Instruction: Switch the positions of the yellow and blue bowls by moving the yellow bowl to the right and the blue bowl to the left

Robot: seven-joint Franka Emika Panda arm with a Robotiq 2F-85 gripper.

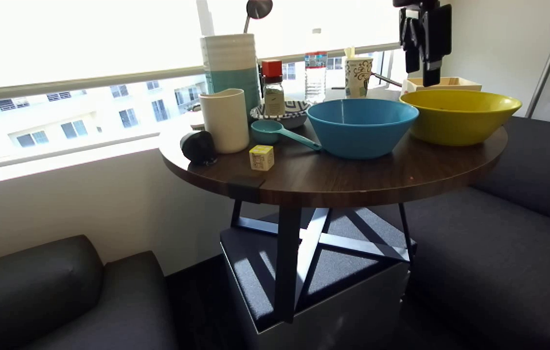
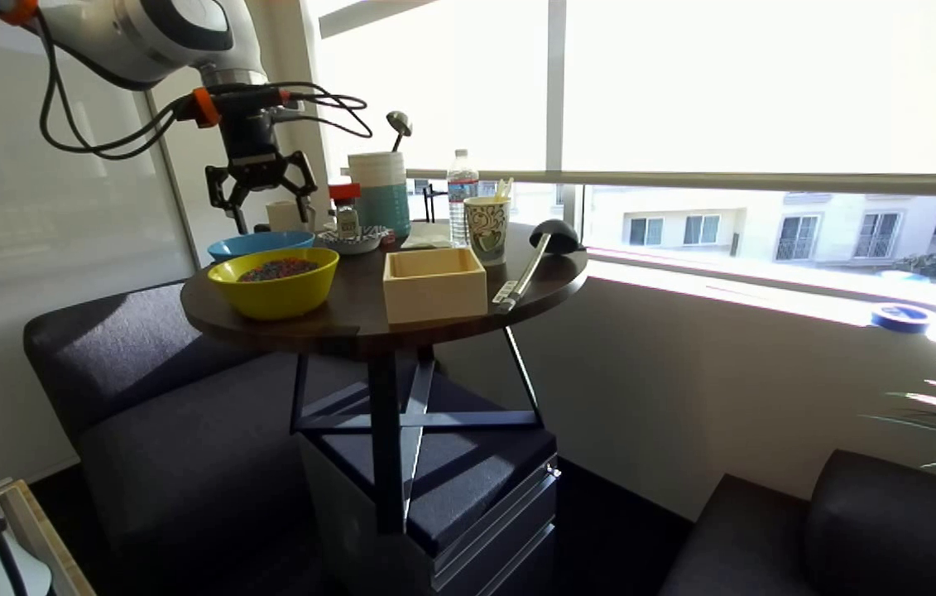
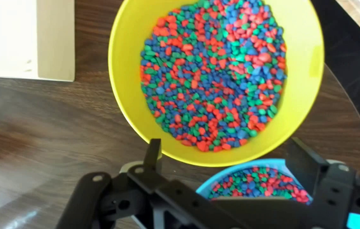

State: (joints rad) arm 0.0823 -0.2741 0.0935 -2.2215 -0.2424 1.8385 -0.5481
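I recorded my jaws as spread wide, holding nothing, poised above the blue bowl and the yellow bowl. In an exterior view blue stood left and yellow right, both upright on the bench. Whether they touched I could not establish; the gap was slight at most.

Principal hazard, spillage: both carried loose coloured gravel, and I judged a one-sided pinch on either rim likely to tip the load. The smooth, sloping walls could also slip from my hold.

Second, fouling: with the rims so close, a jaw lowered between them could strike or shove the neighbour. The teal scoop lay with its handle's end touching or just beside the blue bowl, liable to be dragged. In an exterior view the wooden box stood near the yellow bowl, on its right, cutting the room for a sideways move.

Third, the edge: the yellow bowl sat near the bench's margin; an outward push risked a fall.

Fourth, direction: sides counted from the wrong viewpoint would send both bowls astray.
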